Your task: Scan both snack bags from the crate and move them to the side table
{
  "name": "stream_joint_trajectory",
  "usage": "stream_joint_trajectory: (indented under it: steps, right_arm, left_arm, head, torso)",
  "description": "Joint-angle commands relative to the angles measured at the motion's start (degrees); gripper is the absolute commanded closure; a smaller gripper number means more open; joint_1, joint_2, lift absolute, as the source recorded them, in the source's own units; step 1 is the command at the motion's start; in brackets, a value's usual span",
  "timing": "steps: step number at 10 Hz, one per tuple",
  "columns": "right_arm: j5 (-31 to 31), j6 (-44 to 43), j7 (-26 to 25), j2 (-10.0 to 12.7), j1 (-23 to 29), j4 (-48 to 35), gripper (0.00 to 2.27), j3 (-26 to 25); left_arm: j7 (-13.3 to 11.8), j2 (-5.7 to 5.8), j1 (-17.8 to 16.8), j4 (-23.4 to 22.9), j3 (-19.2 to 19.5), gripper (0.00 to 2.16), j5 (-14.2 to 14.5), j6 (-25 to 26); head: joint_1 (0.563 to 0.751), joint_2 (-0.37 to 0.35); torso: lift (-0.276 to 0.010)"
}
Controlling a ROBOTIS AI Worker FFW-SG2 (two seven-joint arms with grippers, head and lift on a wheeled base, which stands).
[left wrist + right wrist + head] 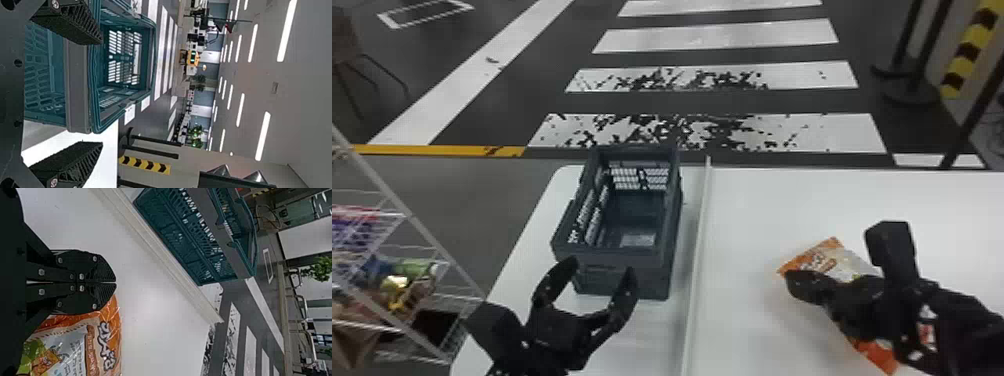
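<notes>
Orange and pale, the snack bag (832,260) is at about one o'clock from the robot in the head view, over the white table (772,195). The crate (622,258) stands at eleven, with a raised strip (700,225) between, probably so that the bag is kept apart for scanning. The right gripper (791,282) is low, at the bag, its arm coming in from the three o'clock side. The left gripper (602,269) is at eleven o'clock, just short of the crate's near end, fingers spread with nothing between.

In the left wrist view those parted fingers face the crate's end wall, a pose that could suit steadying it.

In the right wrist view the fingers meet tip to tip, and no film shows between them. The bag is just beside them; whether they touch, and whether it is gripped or resting, I cannot tell.
</notes>
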Motion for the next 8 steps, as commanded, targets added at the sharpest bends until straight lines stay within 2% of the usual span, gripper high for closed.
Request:
stream_joint_trajectory:
  steps: [1, 4, 8]
  right_arm:
    - [0.1, -0.1, 0.0, 0.0, -3.8, 5.4, 2.25, 1.1]
    - [0.7, -0.3, -0.2, 0.6, -7.0, 10.2, 2.25, 1.3]
    - [0.9, -2.0, -0.8, 0.2, -7.9, 13.0, 2.25, -2.0]
  left_arm:
    - [0.0, 0.00, 0.0, 0.0, 0.1, 0.08, 0.0, 0.0]
    - [0.0, 0.00, 0.0, 0.1, 0.2, 0.08, 0.0, 0.0]
    - [0.0, 0.09, 0.0, 0.1, 0.2, 0.08, 0.0, 0.0]
  head:
    - [0.695, 0.178]
    - [0.695, 0.168]
    - [0.695, 0.130]
  torso:
    - [-0.099]
    - [-0.099]
    - [-0.099]
